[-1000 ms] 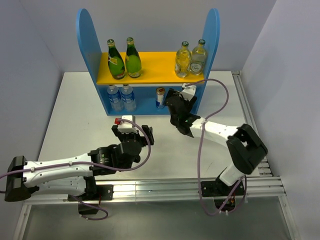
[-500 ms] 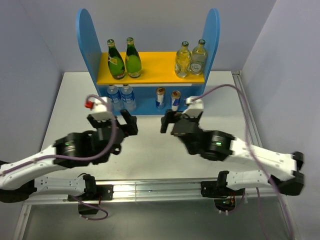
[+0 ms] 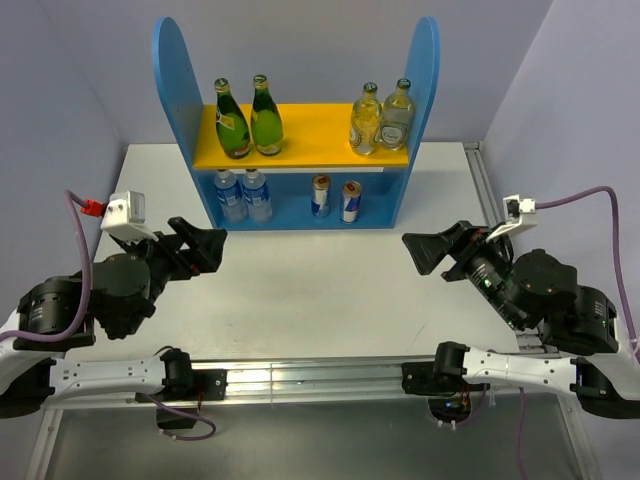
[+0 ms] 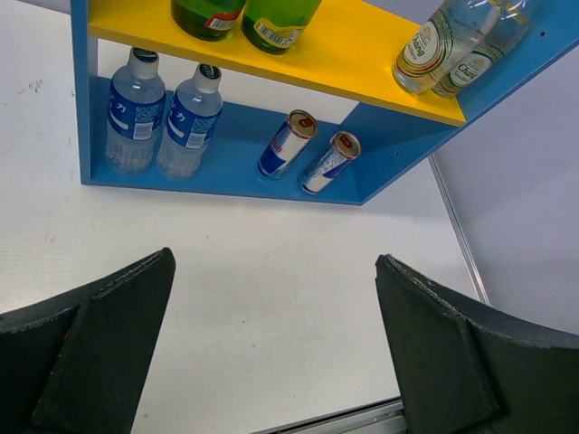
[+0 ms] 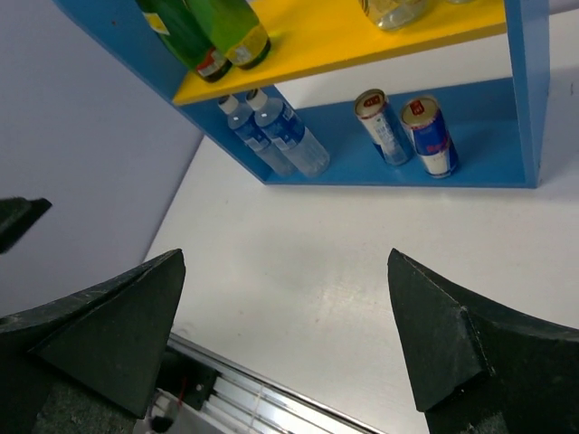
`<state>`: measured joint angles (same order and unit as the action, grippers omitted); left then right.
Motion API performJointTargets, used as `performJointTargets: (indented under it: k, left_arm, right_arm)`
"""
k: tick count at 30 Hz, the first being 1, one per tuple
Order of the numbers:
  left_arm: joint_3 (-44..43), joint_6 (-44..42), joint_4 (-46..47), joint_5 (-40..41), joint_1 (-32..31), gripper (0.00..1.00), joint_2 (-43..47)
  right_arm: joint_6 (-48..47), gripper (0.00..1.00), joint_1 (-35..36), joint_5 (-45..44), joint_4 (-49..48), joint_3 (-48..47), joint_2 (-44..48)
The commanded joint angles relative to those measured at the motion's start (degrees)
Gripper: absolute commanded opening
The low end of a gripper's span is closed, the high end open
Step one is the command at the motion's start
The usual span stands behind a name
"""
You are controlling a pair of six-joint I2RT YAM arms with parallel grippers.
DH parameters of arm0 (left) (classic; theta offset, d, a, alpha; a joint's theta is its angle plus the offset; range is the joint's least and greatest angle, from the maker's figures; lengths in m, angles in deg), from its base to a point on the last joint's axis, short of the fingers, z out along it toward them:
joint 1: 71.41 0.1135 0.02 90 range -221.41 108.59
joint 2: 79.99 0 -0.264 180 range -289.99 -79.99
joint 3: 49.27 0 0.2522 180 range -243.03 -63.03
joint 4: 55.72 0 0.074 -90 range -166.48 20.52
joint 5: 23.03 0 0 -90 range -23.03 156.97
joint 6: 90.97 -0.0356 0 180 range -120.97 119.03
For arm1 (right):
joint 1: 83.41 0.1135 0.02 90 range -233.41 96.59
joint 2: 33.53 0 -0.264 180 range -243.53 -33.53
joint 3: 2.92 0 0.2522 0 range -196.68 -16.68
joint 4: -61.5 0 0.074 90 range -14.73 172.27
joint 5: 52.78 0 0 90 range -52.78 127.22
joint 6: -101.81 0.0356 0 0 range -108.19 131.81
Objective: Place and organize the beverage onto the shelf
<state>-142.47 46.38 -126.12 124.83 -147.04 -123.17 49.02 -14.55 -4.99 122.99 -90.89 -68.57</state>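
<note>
I hold my left gripper [image 3: 200, 243] and right gripper [image 3: 425, 250] spread wide and empty, well apart from the shelf [image 3: 172, 60], since (as I judge it) its load is sorted by kind: green bottles [image 3: 233, 122] on the upper board [image 3: 310, 135], water bottles [image 3: 228, 194] and cans [image 3: 320, 195] paired below.

green bottles [image 3: 233, 125] 2 | water bottles [image 3: 228, 195] 2 | cans [image 3: 320, 196] 2 | pale bottles [image 3: 366, 122] 2 (clear glass) | shelf [image 3: 172, 80] 1

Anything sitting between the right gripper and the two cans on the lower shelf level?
Nothing visible. Only table surface shows between the right gripper, jaws open and empty, and the cans, which stand on the shelf's lower board, its front open.
</note>
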Motion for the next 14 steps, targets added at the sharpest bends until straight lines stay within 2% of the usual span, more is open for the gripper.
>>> performJointTargets:
  k: [1, 14]
  left_arm:
    - [0.3, -3.2, 2.0, -0.3, -0.3, 0.99, 0.6]
    - [0.2, -3.6, 1.1, 1.5, -0.3, 0.99, -0.2]
  right_arm:
    - [-1.8, 1.00, 0.0, 1.7, 2.2, 0.9, 0.2]
    - [-3.5, 1.00, 0.0, 0.1, -0.7, 2.2, -0.5]
